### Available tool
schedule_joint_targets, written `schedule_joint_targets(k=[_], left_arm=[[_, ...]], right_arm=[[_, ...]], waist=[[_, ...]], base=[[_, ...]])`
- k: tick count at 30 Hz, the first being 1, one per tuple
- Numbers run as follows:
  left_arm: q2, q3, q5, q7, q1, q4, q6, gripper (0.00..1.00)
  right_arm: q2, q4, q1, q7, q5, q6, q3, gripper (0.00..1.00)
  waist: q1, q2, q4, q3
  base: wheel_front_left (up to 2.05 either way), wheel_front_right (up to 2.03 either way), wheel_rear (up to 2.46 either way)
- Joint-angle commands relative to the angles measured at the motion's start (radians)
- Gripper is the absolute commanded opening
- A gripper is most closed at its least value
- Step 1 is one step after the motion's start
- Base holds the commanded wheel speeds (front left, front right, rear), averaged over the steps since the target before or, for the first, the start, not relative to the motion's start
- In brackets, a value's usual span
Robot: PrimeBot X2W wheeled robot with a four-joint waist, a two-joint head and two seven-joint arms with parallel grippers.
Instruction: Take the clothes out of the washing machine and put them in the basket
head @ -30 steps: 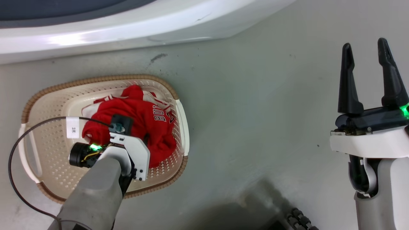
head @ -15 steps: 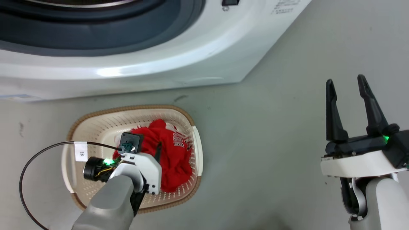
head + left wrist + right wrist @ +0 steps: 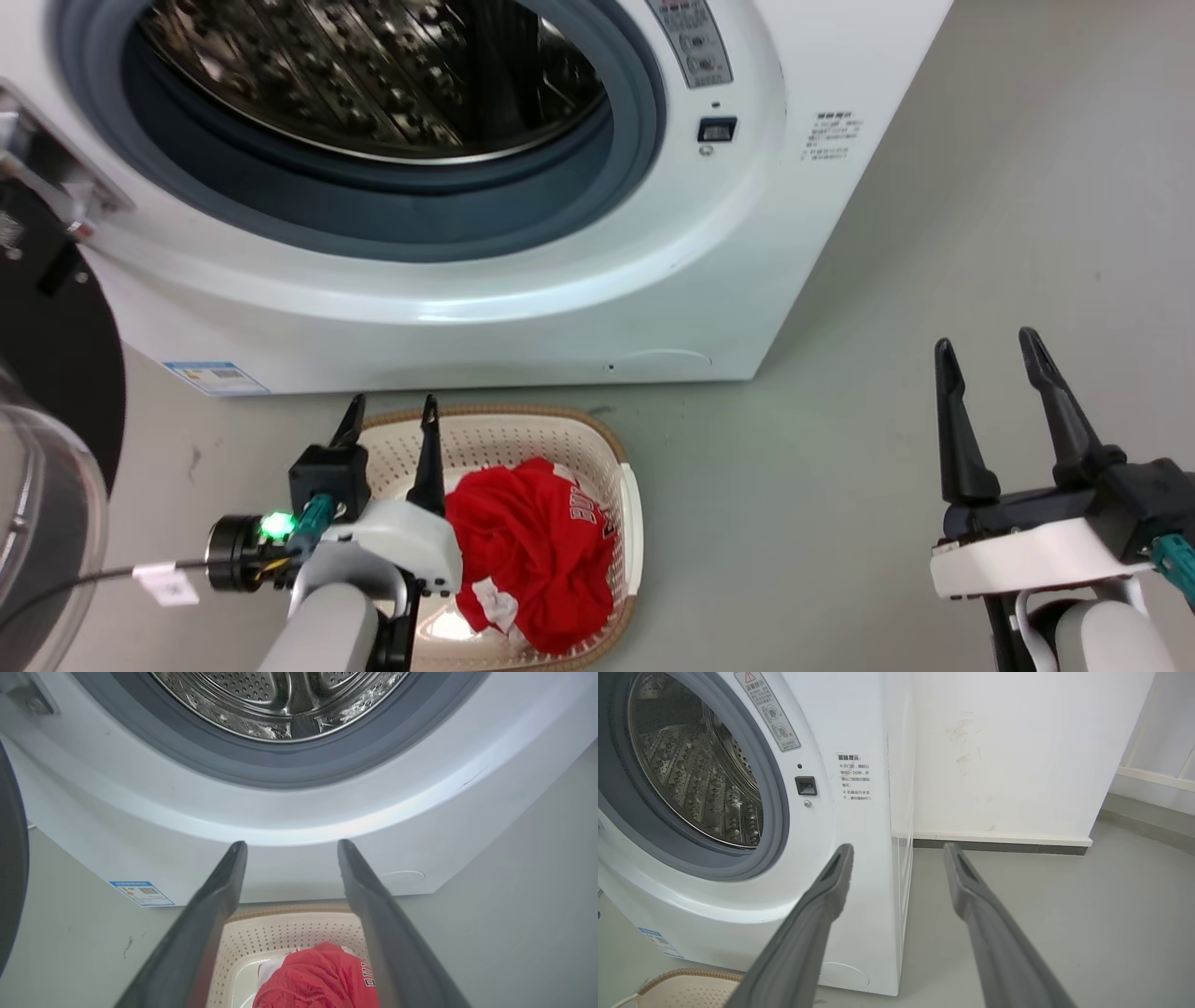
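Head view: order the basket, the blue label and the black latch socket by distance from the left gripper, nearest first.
1. basket, just beneath the left gripper.
2. blue label, low on the washing machine's front.
3. black latch socket, higher, right of the drum.

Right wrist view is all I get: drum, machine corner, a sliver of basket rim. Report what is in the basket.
Observer: Red clothes lie heaped in the basket, toward its right side in the head view.
Operator: Give me the left gripper.
Observer: The left gripper is open and holds nothing. It hangs over the basket, fingers pointing toward the washing machine.
Operator: Now the door.
Observer: The door stands swung open at the machine's left, its glass dome at the head view's lower left.
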Motion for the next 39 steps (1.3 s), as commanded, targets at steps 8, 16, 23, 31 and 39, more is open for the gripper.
schedule_joint_targets(k=[8, 16, 23, 31, 39], left_arm=[[-0.056, 0.138, 0.127, -0.003, 0.164, -0.236, 0.0, 1.0], [-0.104, 0.23, 0.21, -0.003, 0.292, -0.378, -0.02, 1.0], [-0.128, 0.259, 0.25, -0.003, 0.363, -0.426, -0.04, 1.0], [-0.139, 0.284, 0.266, -0.003, 0.399, -0.413, -0.056, 1.0], [-0.145, 0.295, 0.279, -0.003, 0.405, -0.399, -0.065, 1.0]], right_arm=[[0.0, 0.01, 0.056, -0.002, -0.013, -0.001, 0.004, 1.0], [0.0, 0.013, 0.113, -0.002, -0.016, -0.001, 0.002, 1.0], [0.0, 0.015, 0.151, -0.002, -0.017, -0.001, 0.005, 1.0], [0.0, 0.017, 0.17, -0.002, -0.008, -0.001, 0.016, 1.0], [0.0, 0.017, 0.177, -0.002, 0.0, -0.001, 0.022, 1.0]], waist=[[0.0002, -0.0001, 0.02, -0.113], [0.0002, -0.0001, 0.025, -0.201], [0.0002, -0.0001, 0.031, -0.249], [0.0002, -0.0001, 0.025, -0.269], [0.0002, -0.0001, 0.018, -0.276]], base=[[0.0, 0.0, 0.0], [0.0, 0.0, 0.0], [0.0, 0.0, 0.0], [0.0, 0.0, 0.0], [0.0, 0.0, 0.0]])
